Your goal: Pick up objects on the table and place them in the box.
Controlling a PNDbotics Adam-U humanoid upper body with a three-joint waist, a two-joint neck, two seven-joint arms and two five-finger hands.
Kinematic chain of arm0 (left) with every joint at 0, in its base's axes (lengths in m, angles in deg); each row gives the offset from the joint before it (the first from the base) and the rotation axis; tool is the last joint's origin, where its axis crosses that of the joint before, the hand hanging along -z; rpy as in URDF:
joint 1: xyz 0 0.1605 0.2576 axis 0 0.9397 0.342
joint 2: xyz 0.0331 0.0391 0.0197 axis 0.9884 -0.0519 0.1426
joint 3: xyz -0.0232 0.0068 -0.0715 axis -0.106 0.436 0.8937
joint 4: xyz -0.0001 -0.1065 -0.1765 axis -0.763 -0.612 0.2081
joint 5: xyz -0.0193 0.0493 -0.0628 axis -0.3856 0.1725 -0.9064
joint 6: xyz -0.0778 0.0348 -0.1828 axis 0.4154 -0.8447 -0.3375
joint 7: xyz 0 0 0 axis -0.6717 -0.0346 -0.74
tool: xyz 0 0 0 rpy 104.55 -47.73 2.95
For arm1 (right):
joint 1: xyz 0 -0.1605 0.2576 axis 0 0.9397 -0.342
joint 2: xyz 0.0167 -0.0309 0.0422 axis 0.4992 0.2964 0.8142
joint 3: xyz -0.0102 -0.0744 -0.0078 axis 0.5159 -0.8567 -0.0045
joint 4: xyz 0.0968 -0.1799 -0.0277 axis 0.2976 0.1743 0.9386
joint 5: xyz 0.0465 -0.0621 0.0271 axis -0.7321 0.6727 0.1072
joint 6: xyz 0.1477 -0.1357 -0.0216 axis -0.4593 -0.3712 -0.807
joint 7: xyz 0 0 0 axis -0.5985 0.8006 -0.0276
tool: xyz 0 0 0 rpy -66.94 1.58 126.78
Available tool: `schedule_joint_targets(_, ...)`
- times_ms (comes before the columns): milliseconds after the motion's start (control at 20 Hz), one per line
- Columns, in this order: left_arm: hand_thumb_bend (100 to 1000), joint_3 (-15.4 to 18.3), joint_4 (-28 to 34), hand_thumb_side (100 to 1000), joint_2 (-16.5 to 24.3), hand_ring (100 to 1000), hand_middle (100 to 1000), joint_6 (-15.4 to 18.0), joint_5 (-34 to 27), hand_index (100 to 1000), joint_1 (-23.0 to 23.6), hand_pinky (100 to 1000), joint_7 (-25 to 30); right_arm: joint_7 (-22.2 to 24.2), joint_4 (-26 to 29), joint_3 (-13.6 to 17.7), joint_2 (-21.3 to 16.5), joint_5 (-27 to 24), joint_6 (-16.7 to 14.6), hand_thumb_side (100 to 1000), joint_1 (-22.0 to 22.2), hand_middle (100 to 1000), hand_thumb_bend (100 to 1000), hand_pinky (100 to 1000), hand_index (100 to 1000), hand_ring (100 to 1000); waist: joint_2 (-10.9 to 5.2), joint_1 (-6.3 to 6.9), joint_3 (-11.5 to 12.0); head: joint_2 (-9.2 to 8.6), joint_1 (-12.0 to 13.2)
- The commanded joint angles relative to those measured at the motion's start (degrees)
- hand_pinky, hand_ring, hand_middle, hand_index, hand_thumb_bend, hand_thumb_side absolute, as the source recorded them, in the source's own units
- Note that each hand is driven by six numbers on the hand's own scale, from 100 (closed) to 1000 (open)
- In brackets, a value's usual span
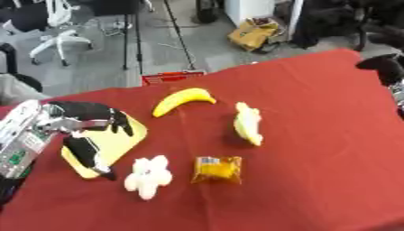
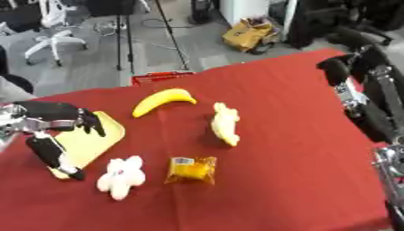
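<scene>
The left hand [image 1: 87,135] hangs over a flat yellow board [image 1: 118,140] at the left of the red worktop [image 1: 315,135], fingers spread above it and thumb down at its near edge, with nothing clearly held. The board looks thin and stiff, best pinched at an edge. The whole banana [image 1: 183,101] is firm and curved; take it mid-length. The pale yellow [image 1: 248,123] and white plush toys [image 1: 148,177] are soft, the yellow packet [image 1: 218,169] crinkly and likely slippery. The right hand [image 2: 341,68] shows dark at the far right, fingers unclear. An open brown box is visible on the floor behind the table.
</scene>
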Motion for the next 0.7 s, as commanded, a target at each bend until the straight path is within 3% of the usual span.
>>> schedule_joint_targets(50,1000,-1.1,-1.7,452,-0.3,754,783,6.4,1.5,845,-1.6,754,4.6,0.2,0.6,0.1,-1.0,0.0,-0.1,819,-0.7,845,472,749,951,667,-1.51,-0.58,0.0,-0.23,0.1)
schedule_joint_targets(400,990,-1.8,-7.1,456,-4.5,745,778,8.6,4.3,843,-1.9,750,1.9,0.2,0.7,0.1,-0.9,-0.1,-0.1,819,-0.8,844,471,750,951,667,-1.41,-0.81,0.0,-0.32,0.1)
schedule_joint_targets(700,972,-2.1,-8.0,461,-6.0,747,779,10.4,6.5,842,-2.3,754,-2.9,0.3,0.7,0.1,-0.8,-0.1,-0.1,819,-0.8,844,471,749,951,666,-1.38,-0.82,-0.1,-0.39,0.0)
